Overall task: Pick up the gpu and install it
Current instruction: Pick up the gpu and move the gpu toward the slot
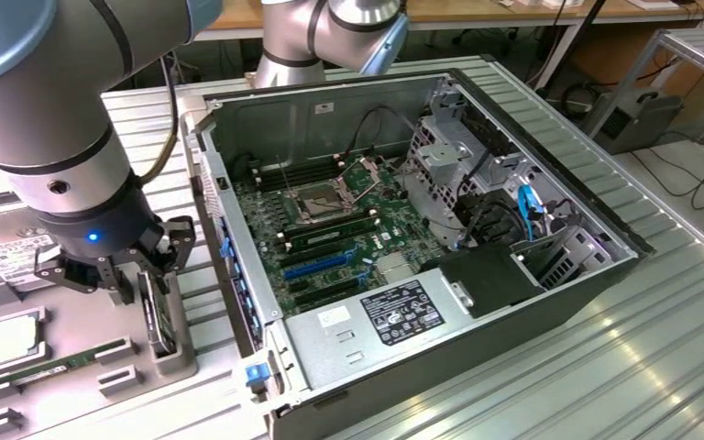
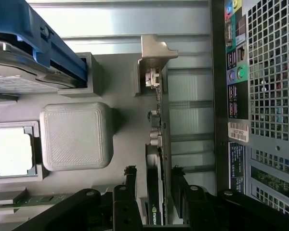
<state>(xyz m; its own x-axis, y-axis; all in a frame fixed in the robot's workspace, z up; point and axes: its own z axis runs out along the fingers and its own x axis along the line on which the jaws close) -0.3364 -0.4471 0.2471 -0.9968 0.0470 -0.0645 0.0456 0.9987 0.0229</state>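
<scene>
- gpu (image 2: 159, 144) stands on edge in gray tray (image 2: 123, 91), beside the computer case (image 1: 523, 339).
- claw (image 2: 153, 177) straddles it, jaws wide apart, one finger (image 2: 130, 179) each side, not clamped.

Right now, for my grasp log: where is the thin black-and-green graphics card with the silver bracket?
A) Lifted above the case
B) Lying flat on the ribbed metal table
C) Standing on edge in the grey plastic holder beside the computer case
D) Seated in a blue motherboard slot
C: the graphics card stands on edge in the grey holder, with the open pincer straddling it, one finger on either side.
</scene>
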